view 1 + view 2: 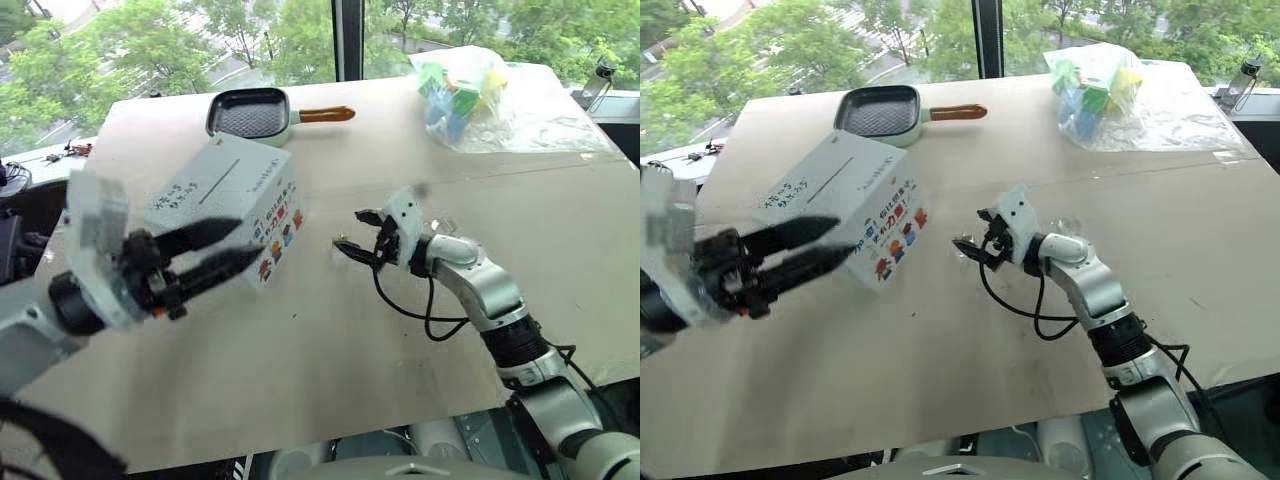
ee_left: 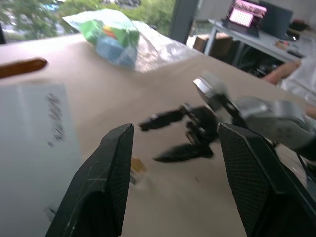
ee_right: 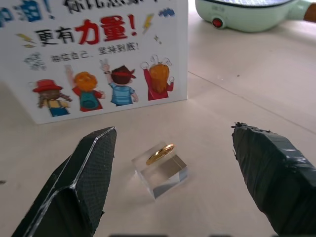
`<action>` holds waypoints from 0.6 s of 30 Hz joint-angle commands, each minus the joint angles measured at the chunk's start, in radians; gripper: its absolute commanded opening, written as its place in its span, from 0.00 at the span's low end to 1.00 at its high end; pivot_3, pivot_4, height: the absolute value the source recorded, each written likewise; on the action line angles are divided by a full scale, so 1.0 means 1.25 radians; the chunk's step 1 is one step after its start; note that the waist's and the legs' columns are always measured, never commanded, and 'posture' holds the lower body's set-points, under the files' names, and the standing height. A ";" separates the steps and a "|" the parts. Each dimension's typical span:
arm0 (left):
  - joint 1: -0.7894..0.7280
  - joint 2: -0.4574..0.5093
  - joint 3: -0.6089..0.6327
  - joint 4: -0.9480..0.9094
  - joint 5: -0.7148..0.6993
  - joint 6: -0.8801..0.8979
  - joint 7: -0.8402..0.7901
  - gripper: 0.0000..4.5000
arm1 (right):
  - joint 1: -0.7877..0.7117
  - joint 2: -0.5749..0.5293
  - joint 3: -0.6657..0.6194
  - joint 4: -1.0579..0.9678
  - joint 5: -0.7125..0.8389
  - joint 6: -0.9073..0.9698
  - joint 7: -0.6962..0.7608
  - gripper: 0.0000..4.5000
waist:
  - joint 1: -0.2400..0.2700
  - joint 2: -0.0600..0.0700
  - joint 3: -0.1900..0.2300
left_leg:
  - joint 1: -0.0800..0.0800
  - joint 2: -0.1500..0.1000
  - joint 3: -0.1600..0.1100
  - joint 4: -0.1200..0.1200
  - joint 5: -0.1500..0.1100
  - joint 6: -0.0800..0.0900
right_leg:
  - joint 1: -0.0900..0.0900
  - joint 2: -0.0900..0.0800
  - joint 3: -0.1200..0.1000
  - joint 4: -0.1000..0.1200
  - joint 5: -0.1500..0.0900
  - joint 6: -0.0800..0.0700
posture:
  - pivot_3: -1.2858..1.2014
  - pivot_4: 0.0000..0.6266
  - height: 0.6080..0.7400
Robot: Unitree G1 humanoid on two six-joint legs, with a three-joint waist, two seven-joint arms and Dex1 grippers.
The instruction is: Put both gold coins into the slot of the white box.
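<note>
On the tan tabletop (image 1: 400, 340), one gold coin (image 3: 160, 153) stands edgewise in one clear holder (image 3: 161, 171) beside one white box (image 1: 225, 205); both the left gripper (image 1: 222, 250) and right gripper (image 3: 173, 185) are released.

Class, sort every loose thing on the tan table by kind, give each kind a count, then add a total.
Large white cardboard boxes: 1
Square grey pans with orange handle: 1
Clear plastic bags of colourful items: 1
Small clear plastic holders: 2
Tiny gold coins: 1
Total: 6
</note>
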 commanded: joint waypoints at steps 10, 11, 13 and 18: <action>0.258 -0.141 -0.002 -0.112 0.218 -0.202 -0.103 0.62 | -0.006 0.064 0.012 0.046 -0.061 -0.041 -0.034 0.53 | 0.000 0.000 0.000 | 0.003 0.001 0.001 -0.002 0.000 0.000 | 0.002 0.000 0.001 -0.001 0.000 0.000 | 0.52 0.24 0.85; 0.262 -0.145 -0.003 -0.112 0.219 -0.209 -0.102 0.62 | -0.005 0.065 0.013 0.047 -0.062 -0.041 -0.029 0.40 | 0.001 0.000 0.000 | 0.003 0.002 0.001 -0.002 0.000 0.000 | 0.003 0.000 0.000 -0.001 0.000 0.000 | 0.52 0.24 0.85; 0.270 -0.153 0.003 -0.102 0.215 -0.221 -0.103 0.62 | -0.001 0.068 0.024 0.048 -0.064 -0.037 -0.014 0.22 | 0.000 0.000 0.000 | 0.004 0.001 0.001 -0.002 0.000 0.000 | 0.003 0.000 0.001 -0.001 0.000 -0.001 | 0.52 0.24 0.85; 0.287 -0.152 0.005 -0.087 0.213 -0.239 -0.105 0.62 | 0.002 0.073 0.036 0.055 -0.069 -0.024 -0.002 0.01 | -0.001 -0.001 0.000 | 0.004 0.001 0.001 -0.001 0.000 0.000 | 0.003 0.000 0.001 -0.001 0.000 -0.001 | 0.52 0.24 0.85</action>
